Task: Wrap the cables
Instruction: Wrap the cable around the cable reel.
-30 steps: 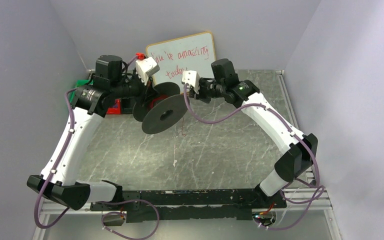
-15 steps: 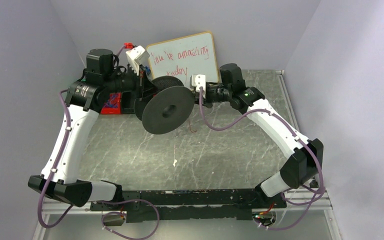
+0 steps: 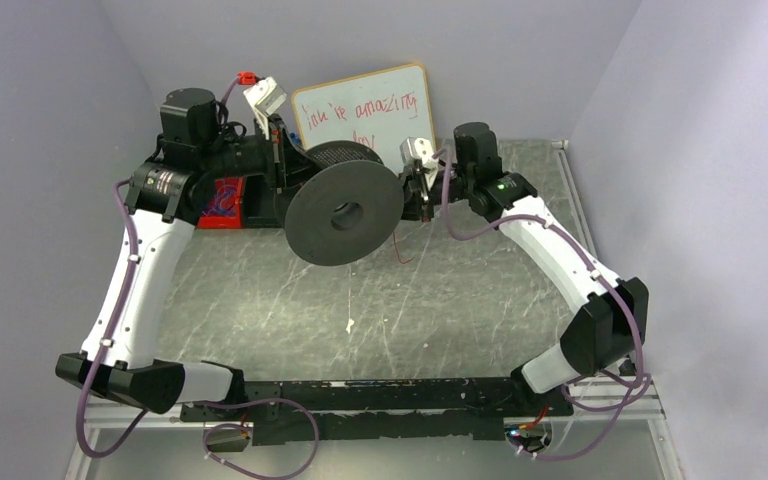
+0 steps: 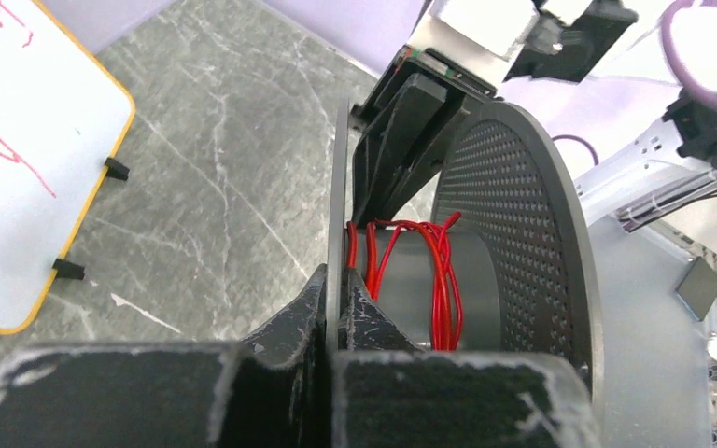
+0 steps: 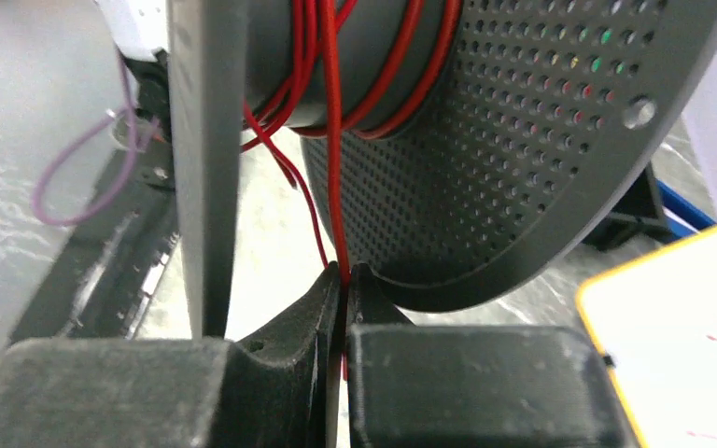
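Above the far middle of the surface (image 3: pixel 440 300), a black spool (image 3: pixel 343 212) hangs between two arms.
One flange is clamped in the left tool (image 4: pixel 338 297); the right tool (image 5: pixel 345 275) pinches the red cables (image 5: pixel 333 140), which wind round the hub with a loose end dangling below. Behind stands a whiteboard (image 3: pixel 365 108), partly hidden by the spool; a red box (image 3: pixel 222 197) lies far left, half behind the left arm. Grey marbled top, plain lilac walls.
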Motion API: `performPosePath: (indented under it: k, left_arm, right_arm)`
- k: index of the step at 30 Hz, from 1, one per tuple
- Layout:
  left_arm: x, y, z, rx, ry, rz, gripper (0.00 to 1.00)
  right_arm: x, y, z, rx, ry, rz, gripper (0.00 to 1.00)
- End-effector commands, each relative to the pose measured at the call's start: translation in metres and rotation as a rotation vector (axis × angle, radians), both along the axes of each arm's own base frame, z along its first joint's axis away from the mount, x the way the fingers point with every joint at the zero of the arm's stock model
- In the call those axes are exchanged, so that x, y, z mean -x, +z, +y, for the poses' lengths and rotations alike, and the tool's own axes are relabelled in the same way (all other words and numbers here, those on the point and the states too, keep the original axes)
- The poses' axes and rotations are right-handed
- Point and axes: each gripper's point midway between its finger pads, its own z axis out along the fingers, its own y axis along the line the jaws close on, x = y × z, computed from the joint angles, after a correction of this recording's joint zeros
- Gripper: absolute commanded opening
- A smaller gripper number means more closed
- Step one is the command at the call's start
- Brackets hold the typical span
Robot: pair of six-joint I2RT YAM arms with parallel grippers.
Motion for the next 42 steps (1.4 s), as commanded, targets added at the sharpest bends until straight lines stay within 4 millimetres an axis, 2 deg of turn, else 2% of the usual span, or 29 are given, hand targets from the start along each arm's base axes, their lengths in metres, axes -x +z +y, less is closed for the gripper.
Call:
performPosePath:
  k: [1, 2, 5, 10, 13, 19, 28, 35, 39, 42]
  left_arm:
    - [0.019, 0.059, -0.006, 0.118, -0.082, -0.143, 0.02]
    - [0.019, 0.058, -0.007, 0.123, -0.087, -0.137, 0.02]
    - [0.021, 0.057, -0.008, 0.131, -0.097, -0.123, 0.02]
    - [0.023, 0.061, -0.007, 0.139, -0.097, -0.127, 0.02]
    - [0.022, 0.066, -0.006, 0.149, -0.093, -0.128, 0.02]
    - [0.018, 0.07, -0.004, 0.167, -0.083, -0.12, 0.02]
    - [0.018, 0.079, 0.001, 0.165, -0.064, -0.152, 0.02]
    - [0.011, 0.057, 0.005, 0.136, -0.012, -0.089, 0.02]
    - [0.005, 0.04, 0.009, 0.105, 0.033, -0.065, 0.03]
    - [0.007, 0.04, 0.009, 0.105, 0.025, -0.067, 0.02]
  right_arm:
    - [0.027, 0.028, 0.004, -0.119, 0.107, 0.135, 0.06]
    - [0.032, 0.032, 0.004, -0.134, 0.1, 0.216, 0.06]
    - [0.036, 0.045, 0.005, -0.201, 0.116, 0.235, 0.08]
    - [0.029, 0.042, 0.01, -0.221, 0.089, 0.294, 0.15]
    - [0.034, 0.044, 0.011, -0.248, 0.108, 0.321, 0.17]
    - [0.038, 0.05, 0.009, -0.266, 0.103, 0.306, 0.19]
    - [0.035, 0.04, 0.005, -0.205, 0.072, 0.231, 0.25]
    - [0.004, 0.027, -0.01, -0.098, -0.078, 0.119, 0.38]
    - [-0.006, 0.032, -0.026, -0.085, -0.139, 0.077, 0.44]
    - [-0.007, 0.034, -0.033, -0.084, -0.17, 0.05, 0.51]
